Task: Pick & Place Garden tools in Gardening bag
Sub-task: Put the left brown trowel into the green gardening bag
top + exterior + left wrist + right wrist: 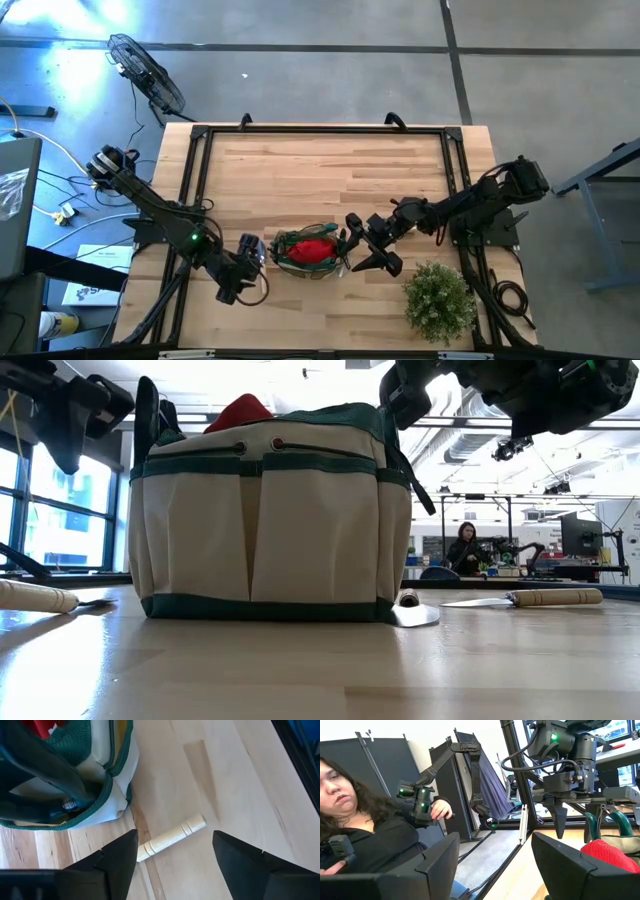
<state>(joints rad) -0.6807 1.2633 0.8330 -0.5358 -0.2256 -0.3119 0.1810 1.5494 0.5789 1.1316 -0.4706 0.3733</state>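
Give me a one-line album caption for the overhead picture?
Two robot arms flank a gardening bag on a wooden table, a red glove inside, a potted plant nearby.

Blade of wooden-handled trowel lost behind left gripper's finger in left wrist view. Same trowel cut off by low view's edge. Second tool's handle mostly concealed behind gardening bag. Red glove only partly seen past right gripper's finger. Distant seated person too small to make out.
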